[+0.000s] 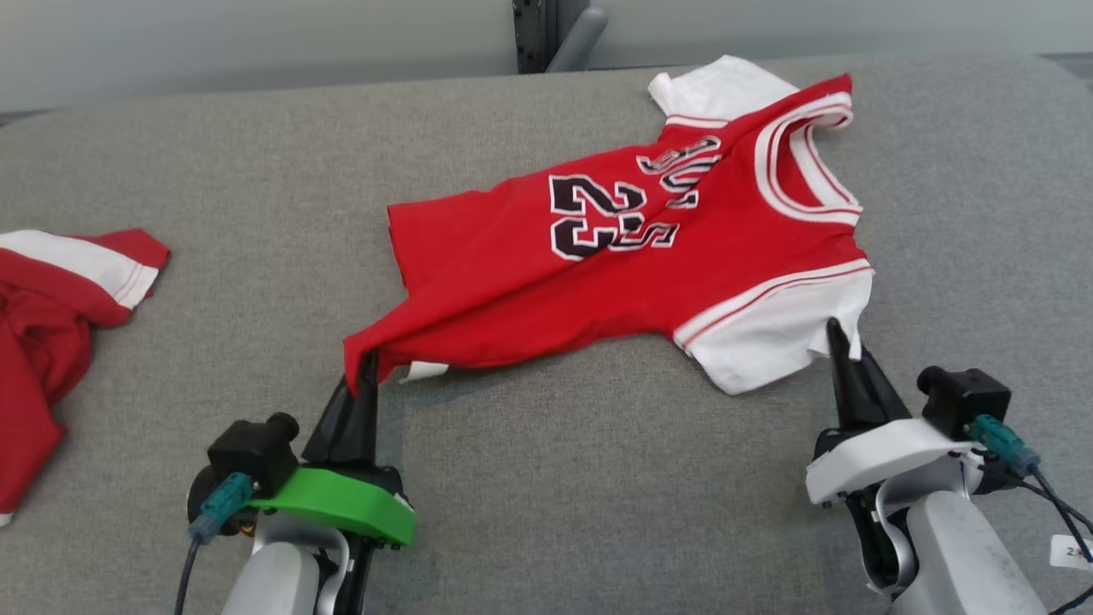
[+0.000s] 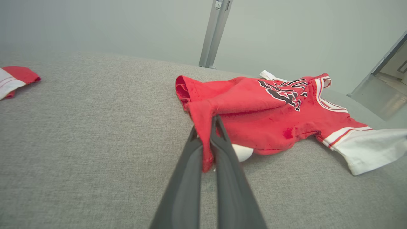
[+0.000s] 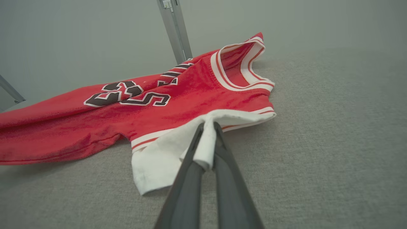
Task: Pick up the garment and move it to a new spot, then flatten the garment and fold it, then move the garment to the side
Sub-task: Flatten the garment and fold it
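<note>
Both are pinching the jersey (image 1: 546, 290): left end effector (image 1: 367, 366) on its hem corner (image 1: 359, 346), right end effector (image 1: 838, 335) on its white sleeve (image 1: 768, 337); we are aiming to lift evenly.

Looks like a robotics lab or test room: broad grey cloth-covered work surface (image 1: 598, 478) across the frame, bare pale wall (image 1: 256, 43) along the top, metal frame post (image 1: 534, 34) at upper centre.
</note>
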